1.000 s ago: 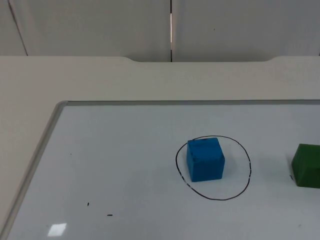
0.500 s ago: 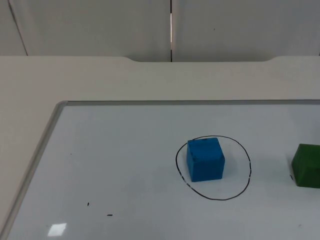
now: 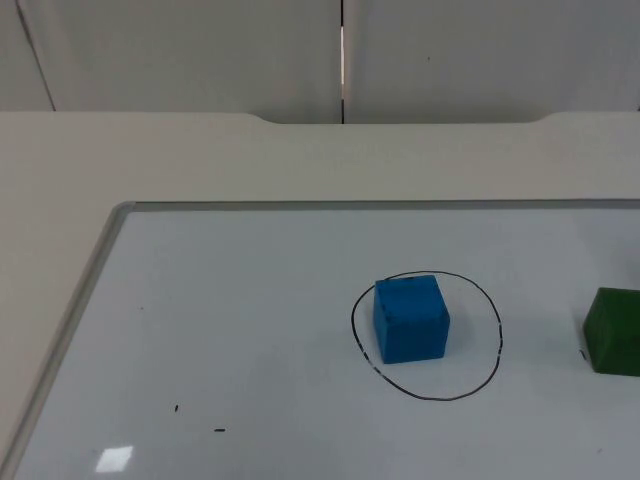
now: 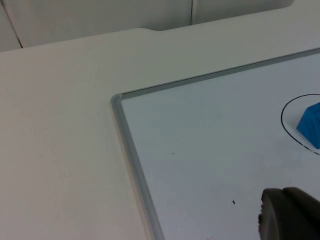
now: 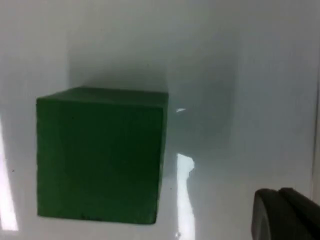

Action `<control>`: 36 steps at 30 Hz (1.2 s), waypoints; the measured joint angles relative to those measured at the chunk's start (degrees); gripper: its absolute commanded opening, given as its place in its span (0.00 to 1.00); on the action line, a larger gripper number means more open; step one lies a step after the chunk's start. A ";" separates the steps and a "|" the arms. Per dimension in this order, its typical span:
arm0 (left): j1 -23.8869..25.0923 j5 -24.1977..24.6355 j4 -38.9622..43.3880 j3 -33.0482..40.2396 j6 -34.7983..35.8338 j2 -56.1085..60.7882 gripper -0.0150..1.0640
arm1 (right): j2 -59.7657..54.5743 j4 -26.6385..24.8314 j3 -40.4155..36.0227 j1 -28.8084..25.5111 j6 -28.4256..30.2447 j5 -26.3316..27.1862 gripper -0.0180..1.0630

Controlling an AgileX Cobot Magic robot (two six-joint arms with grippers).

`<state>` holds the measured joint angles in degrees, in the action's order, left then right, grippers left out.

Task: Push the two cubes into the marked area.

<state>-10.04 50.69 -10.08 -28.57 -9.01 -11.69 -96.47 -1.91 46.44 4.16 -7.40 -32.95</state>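
Left tool (image 4: 287,214) is hanging above the whiteboard (image 3: 250,330), with one dark fingertip showing over the board's white surface near a small black speck; this tool is closed. Right tool (image 5: 285,214) is hovering close over the board just beside the green cube (image 5: 100,155), apart from it, and it is closed too. From the top view, the blue cube (image 3: 411,318) is sitting inside the hand-drawn black circle (image 3: 497,340), toward the circle's far left portion, with free marked space lying on its near right side. In that same view the green cube (image 3: 614,331) is resting on the board outside the circle, off to the circle's right and cut by the picture's edge. From the left wrist view, a corner of the blue cube (image 4: 311,125) and an arc of the circle (image 4: 285,127) are showing inside the board's grey frame. Beige worktop (image 3: 200,160) is stretching from the board to the grey partition wall (image 3: 200,50).
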 measured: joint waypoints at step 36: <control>0.00 -0.74 1.26 0.75 0.00 0.00 0.01 | -9.78 -4.70 0.37 4.85 -0.57 12.37 0.02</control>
<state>-10.04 49.94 -8.83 -27.82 -9.01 -11.69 -106.25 -6.61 46.80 9.01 -7.97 -20.58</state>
